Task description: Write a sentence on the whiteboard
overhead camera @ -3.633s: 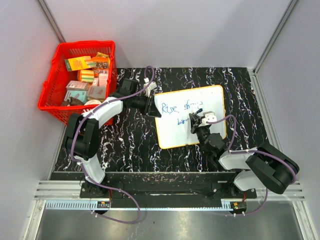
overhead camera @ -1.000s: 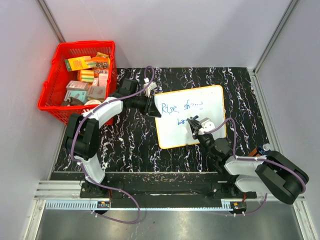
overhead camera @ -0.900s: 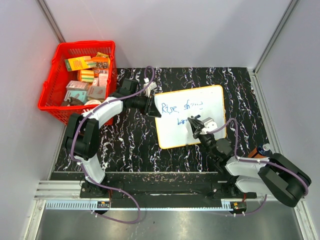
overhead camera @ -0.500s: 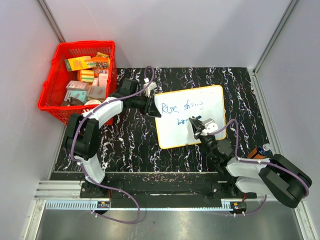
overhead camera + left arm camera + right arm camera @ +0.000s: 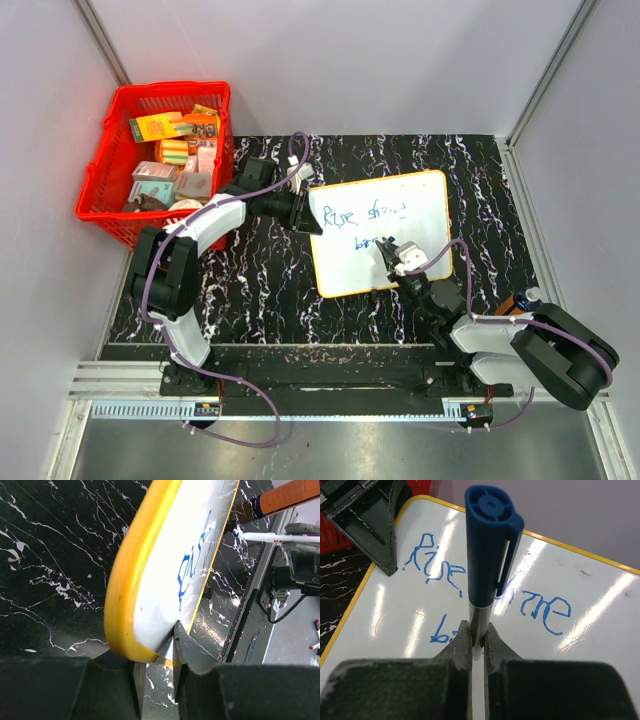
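Basket (image 5: 98, 190) red, boxes (image 5: 175, 155) inside, whiteboard (image 5: 420, 205) nearby

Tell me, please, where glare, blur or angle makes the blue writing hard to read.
Right wrist: glare streaks cross the whiteboard, yet the blue writing is sharp; the blue marker hides part of it. Left wrist: a steep angle squashes the writing, and sheen washes it out. Top external: even light, but the writing is small and only partly readable.
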`<control>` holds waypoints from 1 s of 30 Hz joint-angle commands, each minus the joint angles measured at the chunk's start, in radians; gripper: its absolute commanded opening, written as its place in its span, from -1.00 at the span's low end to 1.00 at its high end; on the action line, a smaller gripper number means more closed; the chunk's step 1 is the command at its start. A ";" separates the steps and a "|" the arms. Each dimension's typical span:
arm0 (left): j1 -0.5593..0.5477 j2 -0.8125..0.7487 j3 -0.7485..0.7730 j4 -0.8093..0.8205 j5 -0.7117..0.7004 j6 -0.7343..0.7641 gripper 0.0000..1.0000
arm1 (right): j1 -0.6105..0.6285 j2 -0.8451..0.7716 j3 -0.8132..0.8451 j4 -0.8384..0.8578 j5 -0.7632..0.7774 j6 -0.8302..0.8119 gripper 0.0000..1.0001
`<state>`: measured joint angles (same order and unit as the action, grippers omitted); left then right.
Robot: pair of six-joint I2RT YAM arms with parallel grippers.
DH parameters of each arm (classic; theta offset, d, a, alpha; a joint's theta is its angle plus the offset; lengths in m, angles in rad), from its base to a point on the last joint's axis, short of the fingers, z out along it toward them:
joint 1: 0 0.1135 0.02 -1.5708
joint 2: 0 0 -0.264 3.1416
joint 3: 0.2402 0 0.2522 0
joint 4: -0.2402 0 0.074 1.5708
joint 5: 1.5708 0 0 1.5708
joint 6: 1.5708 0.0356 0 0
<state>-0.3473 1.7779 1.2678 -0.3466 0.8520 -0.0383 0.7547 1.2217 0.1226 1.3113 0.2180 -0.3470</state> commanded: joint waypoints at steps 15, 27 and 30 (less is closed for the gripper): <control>0.056 -0.014 0.124 0.126 -0.576 0.158 -1.00 | 0.008 -0.021 0.040 0.246 0.014 -0.049 -1.00; 0.056 -0.044 0.059 0.175 -0.544 0.212 -1.00 | -0.077 0.105 0.175 0.235 -0.071 0.174 -1.00; 0.054 -0.041 0.042 0.181 -0.525 0.212 -1.00 | -0.117 0.088 0.250 0.130 -0.089 0.282 -1.00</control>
<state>-0.3260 1.7473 1.3437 -0.3058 0.6426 -0.0265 0.6842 1.3273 0.2710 1.2953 0.1677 -0.2607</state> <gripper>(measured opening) 0.281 0.066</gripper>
